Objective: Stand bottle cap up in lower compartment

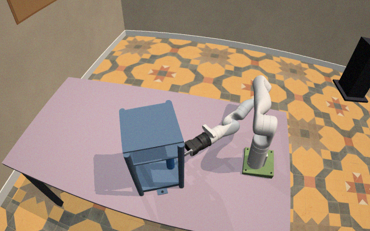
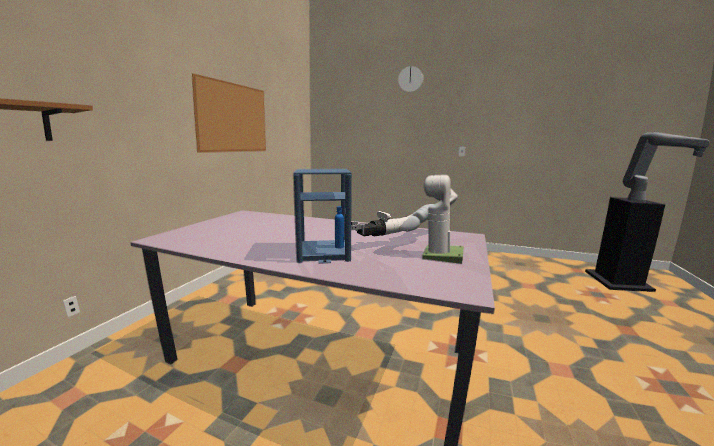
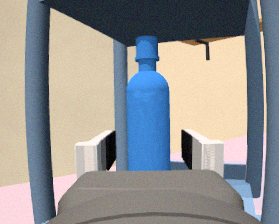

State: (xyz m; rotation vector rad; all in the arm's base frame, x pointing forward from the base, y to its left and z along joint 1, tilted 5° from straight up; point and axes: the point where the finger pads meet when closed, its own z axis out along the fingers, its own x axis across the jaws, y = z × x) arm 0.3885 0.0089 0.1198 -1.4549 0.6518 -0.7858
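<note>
The blue bottle [image 3: 148, 110] stands cap up in the lower compartment of the blue shelving unit [image 1: 150, 143], near its front right post. It also shows in the top view [image 1: 170, 163] and in the exterior view [image 2: 339, 227]. My gripper [image 3: 148, 144] is open, its two pale fingers on either side of the bottle's line but short of it, with gaps on both sides. In the top view the gripper [image 1: 187, 151] is just outside the unit's front, by the front right post [image 1: 181, 166]. In the exterior view the gripper [image 2: 355, 226] is clear of the bottle.
My arm's green base [image 1: 258, 166] sits to the right on the table. A black pedestal with a second arm [image 2: 628, 243] stands on the floor far right.
</note>
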